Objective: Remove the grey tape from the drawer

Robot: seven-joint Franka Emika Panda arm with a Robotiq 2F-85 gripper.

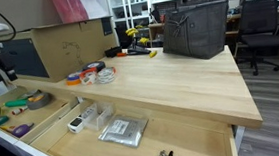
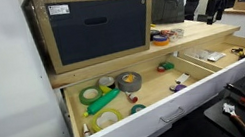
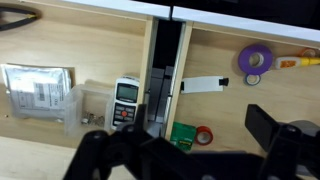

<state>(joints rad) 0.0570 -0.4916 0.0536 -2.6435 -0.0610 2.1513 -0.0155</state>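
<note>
Wrist view: tool (image 3: 185, 150) spread, empty; in an exterior view, thick grey tape (image 2: 135, 79) lies flat.

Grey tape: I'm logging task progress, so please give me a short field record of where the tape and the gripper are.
grey tape: lying flat in the drawer, in the same compartment as a green roll
gripper: raised over another part of the drawer, apart from the tape
jaws: open, holding nothing
task state: tape not yet removed

Grey floor (image 1: 278, 109), black office chair (image 1: 261, 23)
</note>
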